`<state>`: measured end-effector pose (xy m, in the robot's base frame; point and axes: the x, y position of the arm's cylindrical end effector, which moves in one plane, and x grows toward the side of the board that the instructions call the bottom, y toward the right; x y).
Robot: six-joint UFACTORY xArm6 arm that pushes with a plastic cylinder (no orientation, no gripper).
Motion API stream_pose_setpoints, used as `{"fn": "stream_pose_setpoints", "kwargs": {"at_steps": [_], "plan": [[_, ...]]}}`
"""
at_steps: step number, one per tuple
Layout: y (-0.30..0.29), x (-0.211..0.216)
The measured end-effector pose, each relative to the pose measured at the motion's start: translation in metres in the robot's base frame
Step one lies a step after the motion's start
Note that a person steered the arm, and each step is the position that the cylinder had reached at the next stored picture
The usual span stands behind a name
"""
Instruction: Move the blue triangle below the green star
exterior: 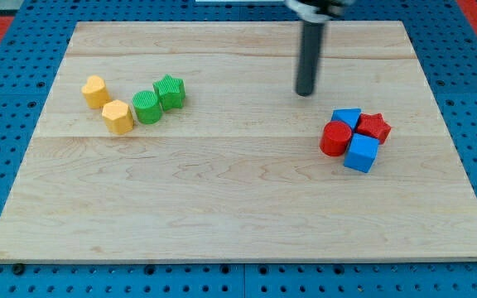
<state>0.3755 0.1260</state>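
Note:
The blue triangle (347, 117) lies at the view's right, at the top of a tight cluster with a red star (374, 127), a red cylinder (335, 138) and a blue cube (362, 153). The green star (171, 90) sits at the view's upper left, touching a green cylinder (146, 107). My tip (305, 92) is above and to the left of the blue triangle, apart from it, with a gap of bare board between.
Two yellow blocks (96, 91) (118, 117) lie left of the green cylinder. The wooden board (238, 207) rests on a blue pegboard surface; its edges run near all sides of the view.

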Motion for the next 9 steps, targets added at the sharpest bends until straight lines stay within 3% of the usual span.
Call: {"fn": "stream_pose_setpoints", "kwargs": {"at_steps": [1,2,3,4,6,8,9], "plan": [[0.08,0.023],[0.106,0.038],[0.087,0.067],[0.04,0.063],[0.017,0.036],[-0.103,0.016],[-0.103,0.004]]}}
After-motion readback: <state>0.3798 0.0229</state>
